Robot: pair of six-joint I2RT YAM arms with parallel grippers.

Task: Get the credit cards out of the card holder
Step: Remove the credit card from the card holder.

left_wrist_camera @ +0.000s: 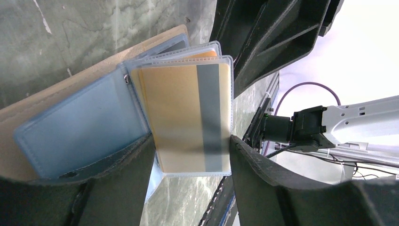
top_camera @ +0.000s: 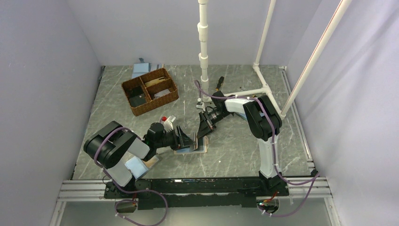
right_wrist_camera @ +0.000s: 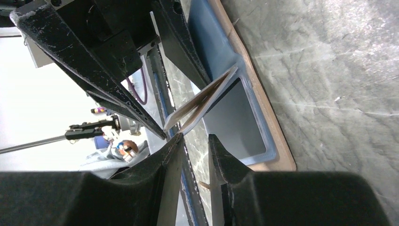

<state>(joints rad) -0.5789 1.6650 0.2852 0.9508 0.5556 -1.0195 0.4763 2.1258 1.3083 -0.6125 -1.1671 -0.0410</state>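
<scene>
Well clear of the wicker basket (top_camera: 150, 91), on the side toward the arm bases, the card holder (left_wrist_camera: 80, 127) lies open on the table (top_camera: 244, 141). Left gripper (left_wrist_camera: 190, 141), spread wide, presses both side edges of a raised clear sleeve (left_wrist_camera: 179, 62) containing an orange card (left_wrist_camera: 174, 117). Right gripper (right_wrist_camera: 195, 139), farther from the basket, hangs narrowly parted, holding nothing.

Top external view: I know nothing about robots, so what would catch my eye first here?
The left gripper and the right gripper, both black, meet nose to nose over a light-blue card holder lying open near the view's centre. In the left wrist view its clear sleeves stand up between the left gripper's fingers, showing an orange card with a grey stripe. Farther back sits a brown wicker basket with compartments.
</scene>
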